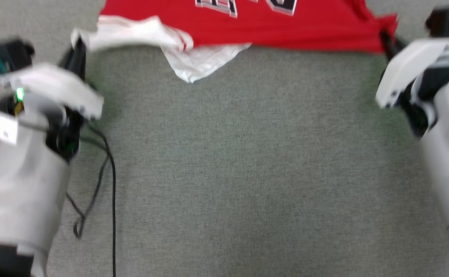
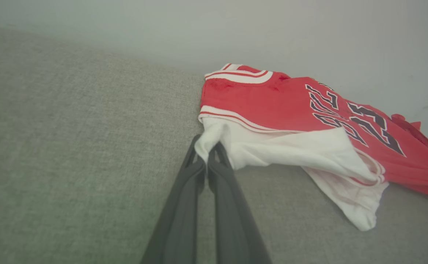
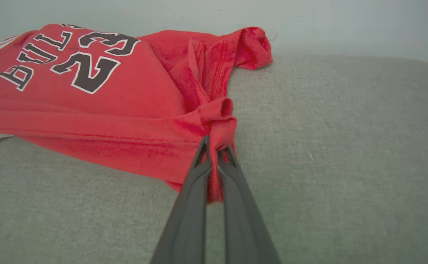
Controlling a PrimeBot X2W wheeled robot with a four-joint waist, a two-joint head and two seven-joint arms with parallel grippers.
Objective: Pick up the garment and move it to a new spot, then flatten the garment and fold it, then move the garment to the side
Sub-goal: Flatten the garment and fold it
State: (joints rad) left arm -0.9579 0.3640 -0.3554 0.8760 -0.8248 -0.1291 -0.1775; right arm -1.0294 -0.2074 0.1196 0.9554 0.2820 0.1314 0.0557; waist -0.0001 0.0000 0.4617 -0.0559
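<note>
So both grippers are clamped tight on the garment right now: the left gripper pinches a bunch of white sleeve and the right gripper a wad of red fabric at the opposite end. The shirt is stretched between them on the far side of the grey cloth surface. It looks light and totally floppy, so 2 wide-apart holds seem right, though 1 sleeve droops.

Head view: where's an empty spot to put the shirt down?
The big grey patch below the garment, between the left gripper and right gripper, is bare. Crowded: the top edge, where both pinch the garment, and lower left, by the black cable.
</note>
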